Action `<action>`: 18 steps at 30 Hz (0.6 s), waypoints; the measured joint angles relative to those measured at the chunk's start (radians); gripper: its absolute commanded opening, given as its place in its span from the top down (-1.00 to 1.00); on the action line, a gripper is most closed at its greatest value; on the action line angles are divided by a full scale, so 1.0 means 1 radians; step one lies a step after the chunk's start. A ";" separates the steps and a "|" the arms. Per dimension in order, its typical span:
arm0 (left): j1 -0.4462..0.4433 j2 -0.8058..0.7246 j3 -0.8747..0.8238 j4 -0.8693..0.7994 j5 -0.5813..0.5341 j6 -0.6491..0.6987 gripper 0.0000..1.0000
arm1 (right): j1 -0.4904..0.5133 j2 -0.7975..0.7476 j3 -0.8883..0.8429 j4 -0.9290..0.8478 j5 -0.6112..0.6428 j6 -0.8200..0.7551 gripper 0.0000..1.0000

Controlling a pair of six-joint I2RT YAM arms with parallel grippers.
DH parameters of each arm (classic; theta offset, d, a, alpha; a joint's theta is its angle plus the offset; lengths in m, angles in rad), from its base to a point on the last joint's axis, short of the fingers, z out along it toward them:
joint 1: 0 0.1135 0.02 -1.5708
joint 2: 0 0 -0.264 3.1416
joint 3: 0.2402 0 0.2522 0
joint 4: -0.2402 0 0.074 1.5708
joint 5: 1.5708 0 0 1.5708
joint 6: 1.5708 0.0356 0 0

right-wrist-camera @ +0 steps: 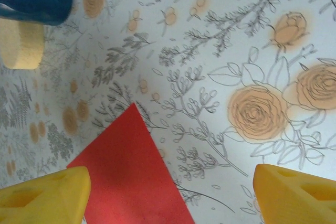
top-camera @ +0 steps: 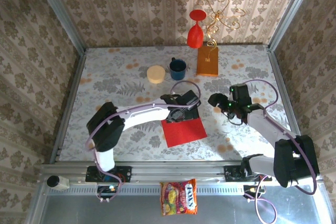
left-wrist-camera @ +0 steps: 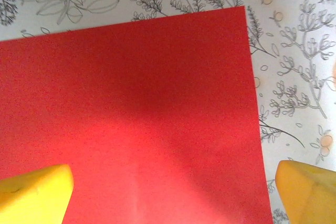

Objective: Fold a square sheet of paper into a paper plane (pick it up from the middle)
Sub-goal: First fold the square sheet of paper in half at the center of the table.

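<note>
The square sheet of paper [top-camera: 182, 131] is bright red and lies flat on the flowered tabletop, near the front middle. My left gripper [top-camera: 185, 112] hovers over its far edge. In the left wrist view the sheet [left-wrist-camera: 131, 108] spreads under the open gripper [left-wrist-camera: 170, 198]; one yellow fingertip [left-wrist-camera: 34, 195] is above the paper, the other [left-wrist-camera: 307, 192] past its right edge. My right gripper [top-camera: 213, 100] hangs to the right of the sheet, open. Between its fingertips [right-wrist-camera: 44, 195] the right wrist view [right-wrist-camera: 169, 198] shows one corner of the sheet [right-wrist-camera: 131, 177] and bare table.
A blue mug [top-camera: 177, 67] and a cream round disc [top-camera: 155, 74] stand behind the sheet. An orange-brown block [top-camera: 207, 60], a red goblet vase [top-camera: 195, 32] and a gold wire ornament [top-camera: 223, 14] are at the back. A candy bag [top-camera: 179, 196] lies beyond the front rail.
</note>
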 measured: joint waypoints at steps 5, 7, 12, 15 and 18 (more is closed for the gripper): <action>-0.008 0.073 0.058 -0.074 -0.004 -0.039 -1.00 | -0.021 -0.003 -0.020 -0.007 -0.026 -0.014 -0.67; -0.012 0.088 0.061 -0.094 -0.003 -0.048 -1.00 | -0.032 -0.003 -0.021 -0.006 -0.037 -0.019 -0.67; -0.013 0.108 0.061 -0.122 0.003 -0.062 -1.00 | -0.050 -0.014 -0.022 -0.006 -0.055 -0.033 -0.68; -0.013 0.121 0.059 -0.122 0.008 -0.065 -1.00 | -0.055 -0.023 -0.022 -0.006 -0.065 -0.036 -0.68; -0.013 0.141 0.058 -0.122 0.015 -0.065 -1.00 | -0.055 -0.027 -0.022 -0.006 -0.070 -0.036 -0.69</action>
